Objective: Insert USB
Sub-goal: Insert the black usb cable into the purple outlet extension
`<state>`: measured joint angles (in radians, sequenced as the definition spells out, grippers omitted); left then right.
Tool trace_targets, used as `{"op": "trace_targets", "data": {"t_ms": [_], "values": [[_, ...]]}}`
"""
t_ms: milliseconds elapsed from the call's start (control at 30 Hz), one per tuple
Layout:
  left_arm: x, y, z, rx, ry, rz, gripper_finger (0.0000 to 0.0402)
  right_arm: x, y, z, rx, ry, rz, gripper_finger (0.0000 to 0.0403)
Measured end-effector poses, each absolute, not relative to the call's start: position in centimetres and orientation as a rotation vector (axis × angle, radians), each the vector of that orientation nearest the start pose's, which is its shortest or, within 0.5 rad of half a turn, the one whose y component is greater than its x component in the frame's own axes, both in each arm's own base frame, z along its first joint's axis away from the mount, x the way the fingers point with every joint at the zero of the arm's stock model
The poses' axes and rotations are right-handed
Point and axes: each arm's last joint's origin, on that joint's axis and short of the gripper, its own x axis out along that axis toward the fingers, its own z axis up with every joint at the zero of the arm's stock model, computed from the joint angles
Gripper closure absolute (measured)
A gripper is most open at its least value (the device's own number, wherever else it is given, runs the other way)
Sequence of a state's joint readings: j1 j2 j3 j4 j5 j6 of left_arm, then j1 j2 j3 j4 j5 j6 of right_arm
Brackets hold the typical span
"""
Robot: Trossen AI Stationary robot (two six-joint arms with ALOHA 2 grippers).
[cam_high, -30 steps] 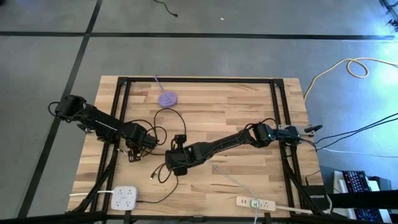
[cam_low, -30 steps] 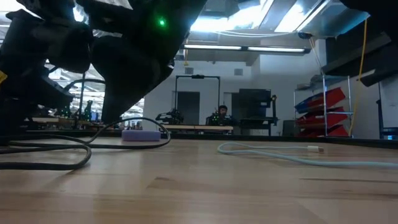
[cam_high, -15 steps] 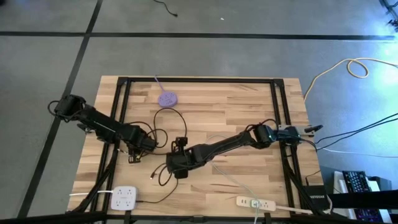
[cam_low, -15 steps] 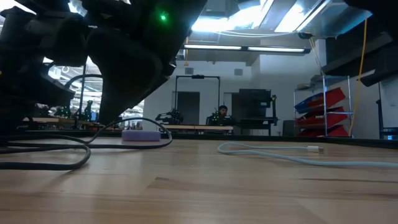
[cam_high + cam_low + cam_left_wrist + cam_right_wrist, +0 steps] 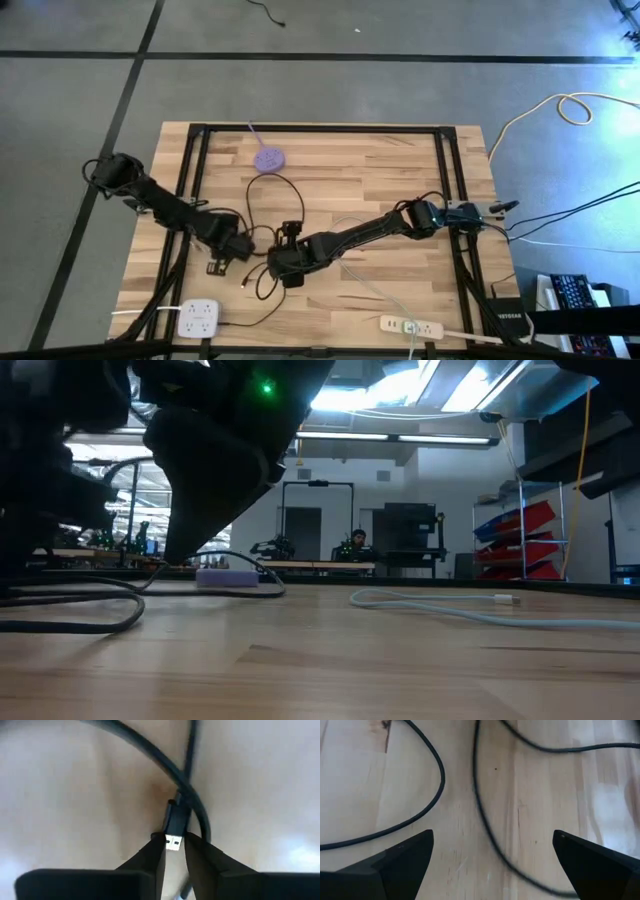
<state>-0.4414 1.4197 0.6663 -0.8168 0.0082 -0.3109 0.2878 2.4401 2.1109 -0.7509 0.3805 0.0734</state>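
Looking down from the high view, the left gripper [image 5: 243, 247] and right gripper [image 5: 283, 266] sit near each other at mid-table amid the black cable [image 5: 268, 190].

Low view — dark arm bulk fills the left; a purple hub [image 5: 226, 577] lies beyond.

Left wrist view — its fingers [image 5: 150, 857] pinch the USB plug [image 5: 175, 827].

Right wrist view — its fingers [image 5: 402, 857] spread wide over black cables on the table [image 5: 530, 795].

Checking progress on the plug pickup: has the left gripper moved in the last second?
Yes. In the high view the left gripper has shifted toward the right gripper and the table's near edge, away from the purple hub.
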Motion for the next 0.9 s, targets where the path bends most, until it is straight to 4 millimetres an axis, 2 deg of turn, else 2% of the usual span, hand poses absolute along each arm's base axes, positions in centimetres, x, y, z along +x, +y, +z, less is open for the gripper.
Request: {"op": "trace_targets", "data": {"t_ms": [233,533,667,900], "values": [[19.2,-9.4,14.5,0.090,1.432,-0.151,0.0353,49.9,13.7,16.9,-0.287,1.009,-0.119,0.0013],[19.0,-9.3,14.4,0.014,1.443,-0.054,0.0351,49.9,13.7,16.9,-0.279,1.018,-0.106,0.0013],[19.0,-9.2,14.4,0.034,1.431,-0.031,0.0326,49.9,13.7,16.9,-0.274,1.020,-0.097,0.0013],[19.7,-9.2,14.5,0.090,1.338,0.004,0.0251,49.5,14.3,16.3,-0.330,1.039,-0.054,0.0013]]}}
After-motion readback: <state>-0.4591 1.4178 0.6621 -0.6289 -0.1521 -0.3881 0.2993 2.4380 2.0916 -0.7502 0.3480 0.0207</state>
